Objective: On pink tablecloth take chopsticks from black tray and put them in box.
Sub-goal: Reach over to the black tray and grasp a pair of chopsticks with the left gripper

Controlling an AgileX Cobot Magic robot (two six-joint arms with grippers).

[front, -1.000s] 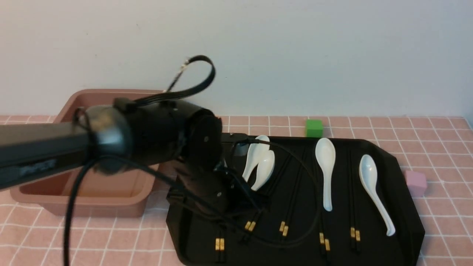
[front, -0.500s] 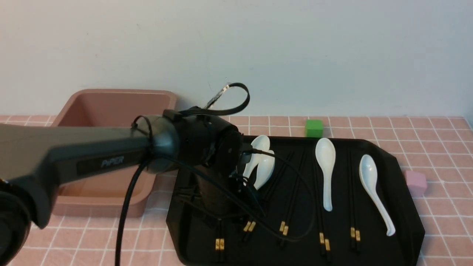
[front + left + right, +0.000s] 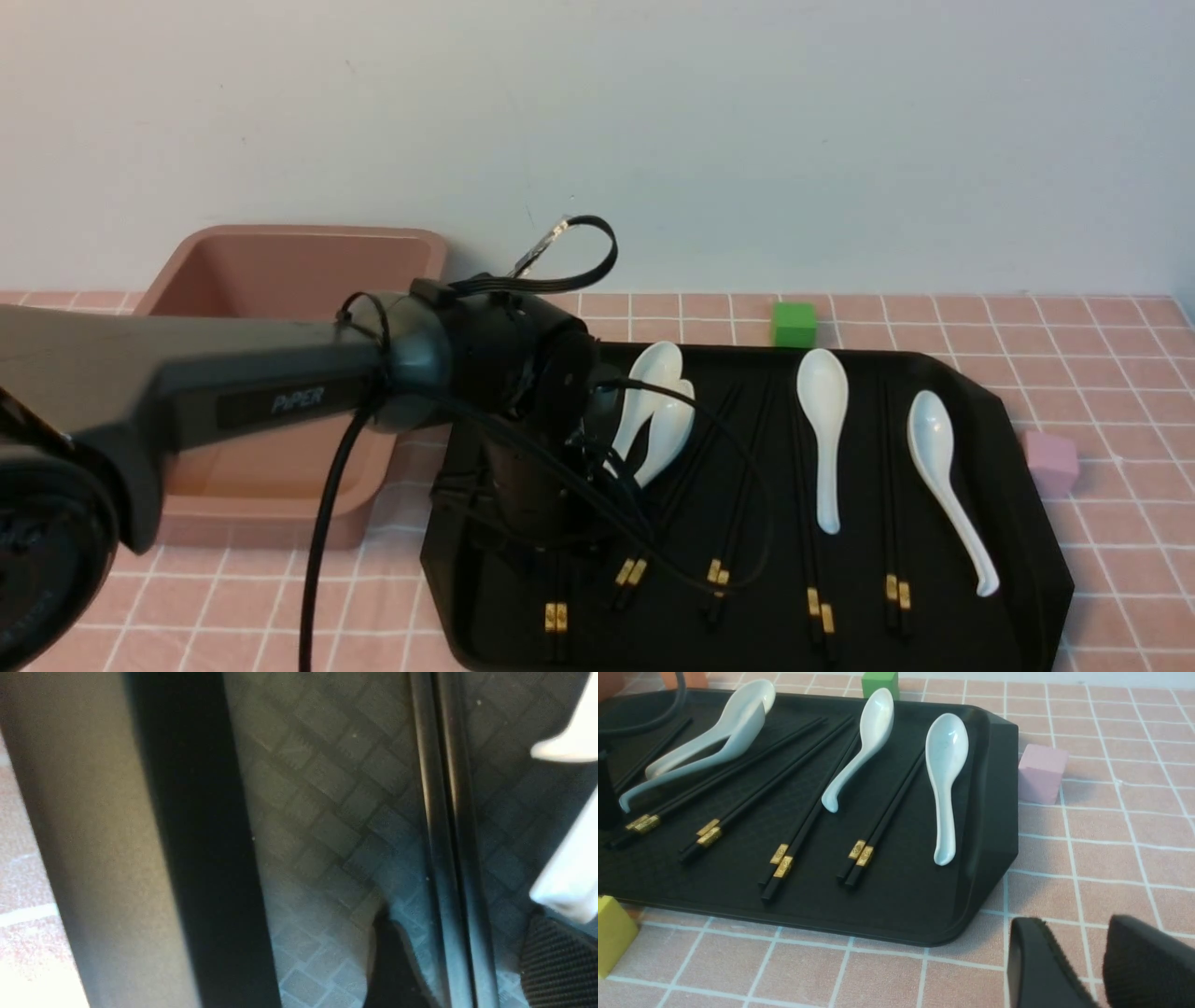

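Observation:
The black tray (image 3: 1027, 485) lies on the pink tablecloth (image 3: 1102, 345), right of the brownish-pink box (image 3: 280, 252). Several pairs of black chopsticks with gold bands lie in the tray. My left gripper (image 3: 551, 546) is low over the tray's left part, its fingers hidden under the wrist. In the left wrist view the left gripper (image 3: 460, 933) is open, with the leftmost chopsticks (image 3: 444, 835) lying between its fingers (image 3: 556, 961) on the tray floor. My right gripper (image 3: 1076, 921) is slightly open and empty over the cloth, off the tray's near right corner (image 3: 971, 905).
Several white spoons (image 3: 822, 411) lie among the chopsticks, two stacked right beside my left wrist (image 3: 653, 411). A green cube (image 3: 794, 324) stands behind the tray, a pink cube (image 3: 1050, 462) to its right, a yellow cube (image 3: 612, 933) at its front.
My left arm came down over the tray's left part; in the last half second it barely shifted.

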